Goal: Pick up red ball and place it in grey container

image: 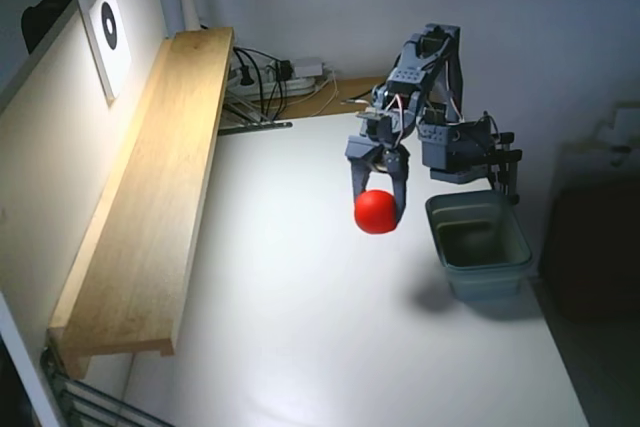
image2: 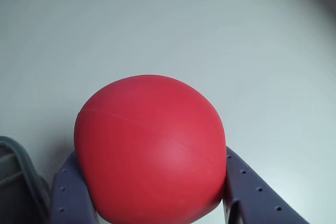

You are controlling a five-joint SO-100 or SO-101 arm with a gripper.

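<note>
The red ball (image: 376, 212) hangs in the air above the white table, held between the fingers of my gripper (image: 379, 199), which is shut on it. It sits just left of the grey container (image: 505, 252) in the fixed view, apart from its rim. The container stands upright and looks empty. In the wrist view the red ball (image2: 150, 150) fills the lower middle, with the grey-blue fingers (image2: 71, 192) pressed against both its sides. A corner of the grey container (image2: 16, 182) shows at the bottom left of that view.
A long wooden shelf (image: 150, 197) runs along the left wall. Cables and a power strip (image: 285, 75) lie at the back of the table. The arm's base (image: 455, 147) stands just behind the container. The white table (image: 300, 327) spreads in front.
</note>
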